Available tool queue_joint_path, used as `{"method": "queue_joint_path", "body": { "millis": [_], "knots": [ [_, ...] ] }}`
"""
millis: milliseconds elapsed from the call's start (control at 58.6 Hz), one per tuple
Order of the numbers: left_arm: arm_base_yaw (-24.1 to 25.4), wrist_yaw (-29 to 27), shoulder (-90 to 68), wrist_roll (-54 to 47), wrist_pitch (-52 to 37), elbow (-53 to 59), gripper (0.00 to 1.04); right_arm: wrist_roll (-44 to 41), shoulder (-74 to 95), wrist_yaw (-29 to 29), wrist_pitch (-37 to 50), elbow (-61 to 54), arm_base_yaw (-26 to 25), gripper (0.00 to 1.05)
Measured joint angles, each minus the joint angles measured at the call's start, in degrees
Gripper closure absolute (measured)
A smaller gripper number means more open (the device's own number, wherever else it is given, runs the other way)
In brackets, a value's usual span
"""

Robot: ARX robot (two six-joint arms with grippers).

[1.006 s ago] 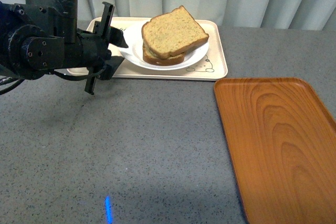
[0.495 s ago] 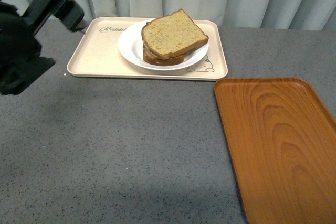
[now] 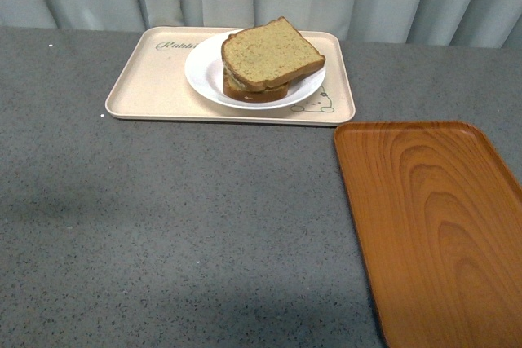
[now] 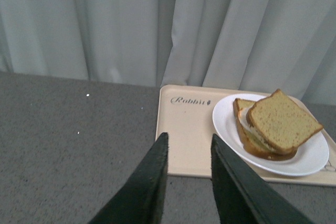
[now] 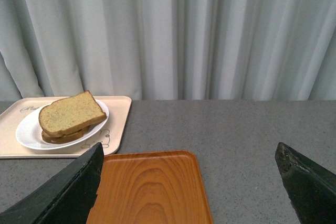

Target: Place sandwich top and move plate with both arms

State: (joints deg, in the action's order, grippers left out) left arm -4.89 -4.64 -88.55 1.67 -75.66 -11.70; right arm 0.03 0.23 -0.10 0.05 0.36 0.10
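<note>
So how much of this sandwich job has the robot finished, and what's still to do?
The tan wholemeal bread slice already lies on top of the stack, so the sandwich looks closed. Nothing is in hand: the left gripper is nearly closed with nothing between its fingers, and the right gripper is wide open. Still left: the round white plate sits on the beige rabbit-print tray; the orange wood-grain tray holds nothing.

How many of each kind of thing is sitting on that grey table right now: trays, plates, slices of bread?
Trays: 2, the beige rabbit-print tray and the orange wood-grain tray.
Plates: 1, the white plate, resting on the beige tray.
Bread slices: 2, the sandwich top lying on a lower slice.
Total: 5 things.
</note>
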Motion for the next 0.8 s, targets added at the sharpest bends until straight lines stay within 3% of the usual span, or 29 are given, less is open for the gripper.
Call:
{"method": "queue_joint_path", "body": {
  "millis": [85,307,495,802],
  "knots": [
    [0.5,0.5,4.2,-0.3,1.9,2.3,1.01,0.0,0.0,0.0,0.0,0.0,0.0,0.09],
    [4.6,4.3,15.6,-0.9,8.9,6.8,1.01,0.0,0.0,0.0,0.0,0.0,0.0,0.09],
    [4.7,4.5,29.4,-1.1,21.4,7.8,1.01,0.0,0.0,0.0,0.0,0.0,0.0,0.09],
    [4.7,4.6,43.4,-1.2,32.5,10.5,1.01,0.0,0.0,0.0,0.0,0.0,0.0,0.09]
  ]
}}
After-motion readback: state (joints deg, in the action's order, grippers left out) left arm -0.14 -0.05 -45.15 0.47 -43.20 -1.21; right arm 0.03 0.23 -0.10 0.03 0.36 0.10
